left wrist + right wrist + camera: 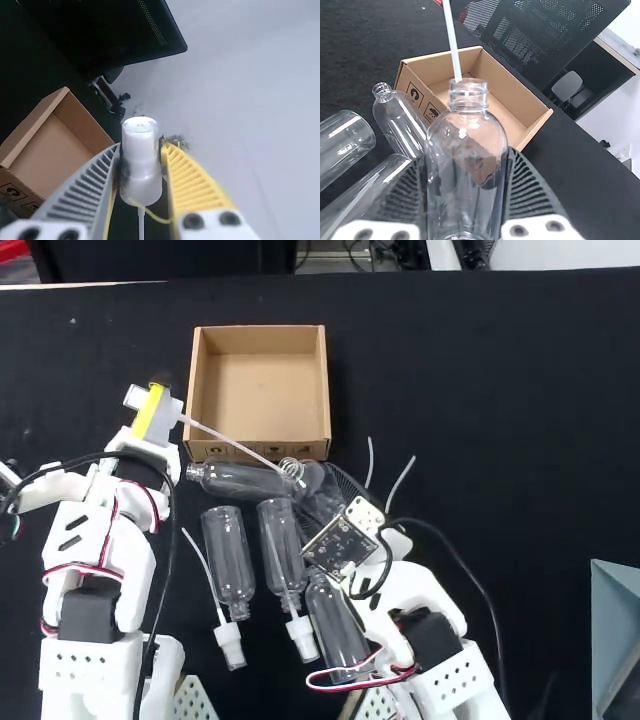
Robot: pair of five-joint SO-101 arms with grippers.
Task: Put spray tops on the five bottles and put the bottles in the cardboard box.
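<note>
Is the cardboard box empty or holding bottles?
Empty: the brown cardboard box shows a bare floor in the high view.

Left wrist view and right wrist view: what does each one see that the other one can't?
Left wrist view, not the right: the white head of the spray top, pinched in the left gripper.
Right wrist view, not the left: the clear bottle held in the right gripper, and other bottles lying on the black table.
Both: the cardboard box and the spray top's thin tube, which goes into the held bottle's neck.
</note>
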